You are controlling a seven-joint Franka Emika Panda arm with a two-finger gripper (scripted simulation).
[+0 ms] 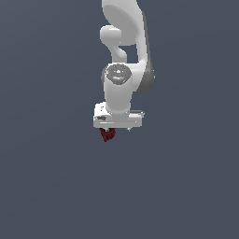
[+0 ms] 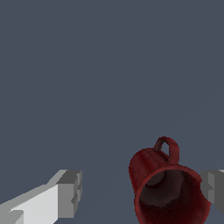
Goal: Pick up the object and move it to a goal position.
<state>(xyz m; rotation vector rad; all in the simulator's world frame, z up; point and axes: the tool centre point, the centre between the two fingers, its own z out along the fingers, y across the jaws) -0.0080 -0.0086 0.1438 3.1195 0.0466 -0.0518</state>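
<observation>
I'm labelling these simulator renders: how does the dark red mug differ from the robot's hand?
Colour: the mug is dark red, the hand white with grey fingers.
Shape: the mug is round with a loop handle, the hand blocky.
Size: in the exterior view the mug looks smaller than the hand.

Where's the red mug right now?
In the exterior view the red mug sits just under the gripper; the wrist view shows it between the fingers, nearer one.
</observation>
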